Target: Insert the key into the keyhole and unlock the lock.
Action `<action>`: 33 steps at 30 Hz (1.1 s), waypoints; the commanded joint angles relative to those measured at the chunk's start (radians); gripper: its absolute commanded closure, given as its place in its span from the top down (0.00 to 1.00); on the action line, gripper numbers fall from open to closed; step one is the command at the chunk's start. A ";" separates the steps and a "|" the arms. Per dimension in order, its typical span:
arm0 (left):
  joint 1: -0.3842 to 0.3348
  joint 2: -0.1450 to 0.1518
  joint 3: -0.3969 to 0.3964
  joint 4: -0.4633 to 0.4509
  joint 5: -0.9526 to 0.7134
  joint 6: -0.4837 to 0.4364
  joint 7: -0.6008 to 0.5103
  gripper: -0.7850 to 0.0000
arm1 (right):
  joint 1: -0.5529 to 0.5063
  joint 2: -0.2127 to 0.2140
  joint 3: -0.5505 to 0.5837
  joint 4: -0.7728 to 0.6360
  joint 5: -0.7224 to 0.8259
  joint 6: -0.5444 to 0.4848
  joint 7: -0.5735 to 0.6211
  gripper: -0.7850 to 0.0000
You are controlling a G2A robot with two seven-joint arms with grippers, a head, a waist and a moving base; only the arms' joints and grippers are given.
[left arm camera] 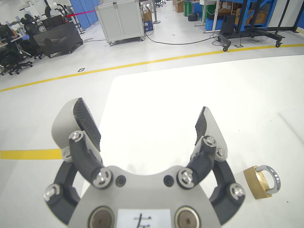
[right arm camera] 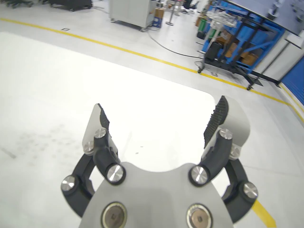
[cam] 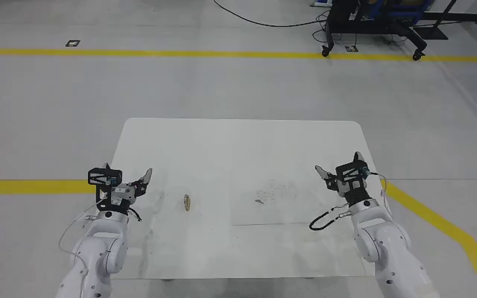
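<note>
Two grippers, both spread wide and both holding nothing. The left gripper (cam: 127,177) hovers over the table's (cam: 246,149) left edge and the right gripper (cam: 340,167) over its right edge.

The lock (cam: 187,202) stands upright on the table just inboard of the left gripper, toward the middle and slightly nearer the robot. From above its long axis runs roughly front to back. The left wrist view shows a brass body with a chrome shackle (left arm camera: 261,185), standing beside the gripper rather than between its pads (left arm camera: 86,122). I judge the left arm the nearer one by a clear margin. It would have to shift sideways toward the centre to get the lock between its fingers.

Further right sits a small dark sliver (cam: 260,198) that I take for the key — too small to be sure. It lies between the lock and the right gripper, nearer the right.

As for writing, a white label (left arm camera: 144,219) on the left wrist plate carries a hand-drawn mark, which I leave unread. I can read nothing on the lock's brass face from here.
</note>
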 commanded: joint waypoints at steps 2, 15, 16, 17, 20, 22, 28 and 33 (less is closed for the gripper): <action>0.000 0.000 0.000 0.000 0.000 0.000 0.000 1.00 | 0.017 -0.004 -0.052 -0.004 0.039 -0.073 0.009 1.00; 0.000 0.000 0.000 0.000 0.000 0.000 0.000 1.00 | 0.020 -0.004 -0.062 0.001 0.054 -0.098 0.008 1.00; 0.000 0.000 0.000 0.000 0.000 0.000 0.000 1.00 | 0.028 -0.005 -0.075 0.014 0.069 -0.133 0.009 1.00; 0.000 0.000 0.000 0.000 0.000 0.000 0.000 1.00 | 0.044 -0.004 -0.089 0.030 0.071 -0.179 0.010 1.00; 0.000 0.000 0.000 0.000 0.000 0.000 0.000 1.00 | 0.103 -0.002 -0.146 0.093 0.084 -0.368 0.022 1.00; 0.000 0.000 0.000 0.000 0.000 0.000 0.000 1.00 | 0.154 0.000 -0.187 0.144 0.065 -0.491 0.071 1.00; 0.000 0.000 0.000 0.000 0.000 0.000 0.000 1.00 | 0.262 0.003 -0.258 0.236 0.055 -0.687 0.147 0.75; 0.000 0.000 0.000 0.000 0.000 0.000 0.000 1.00 | 0.319 0.003 -0.295 0.286 -0.007 -0.719 0.158 0.36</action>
